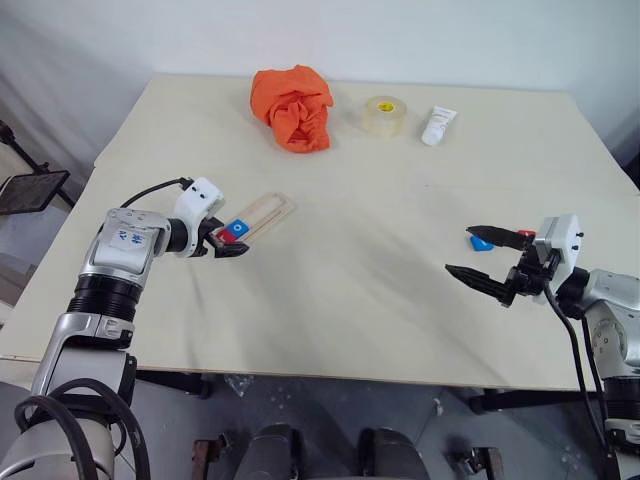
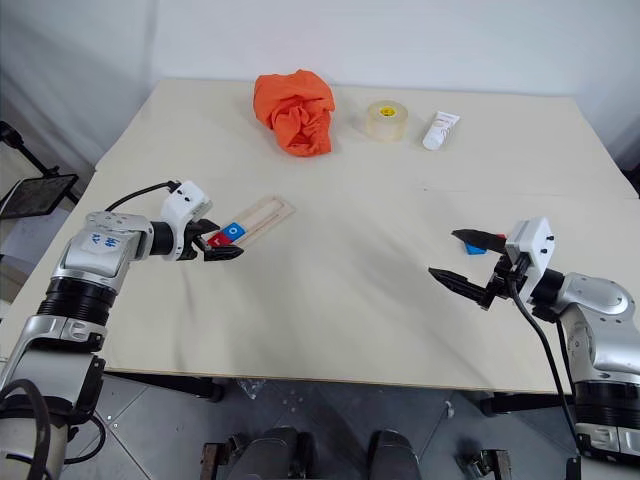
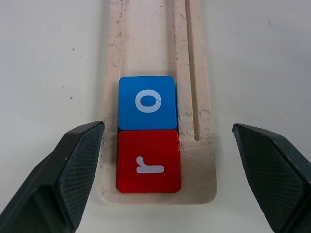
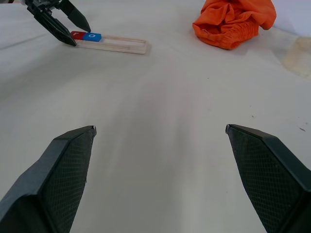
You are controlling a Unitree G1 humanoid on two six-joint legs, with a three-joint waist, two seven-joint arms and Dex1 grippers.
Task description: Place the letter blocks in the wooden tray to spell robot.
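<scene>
Red "r" block (image 3: 148,161) and blue "o" block (image 3: 147,102) sit in the wooden tray (image 3: 158,39); both end effectors, left (image 1: 232,242) and right (image 1: 488,257), are spread and empty, so "b" looks next.

A pale tabletop (image 1: 380,300) carries a crumpled orange cloth (image 1: 293,106), a roll of clear tape (image 1: 384,115) and a white tube (image 1: 438,125) along its far side. Nearer lie a wooden tray (image 1: 262,214) on the left and a blue block (image 1: 481,242) on the right.

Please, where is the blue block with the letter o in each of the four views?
Left eye: blue o block, left of centre, by left gripper.
Right eye: same.
Left wrist: centre.
Right wrist: far corner.
Shared landmark: wooden tray.
</scene>
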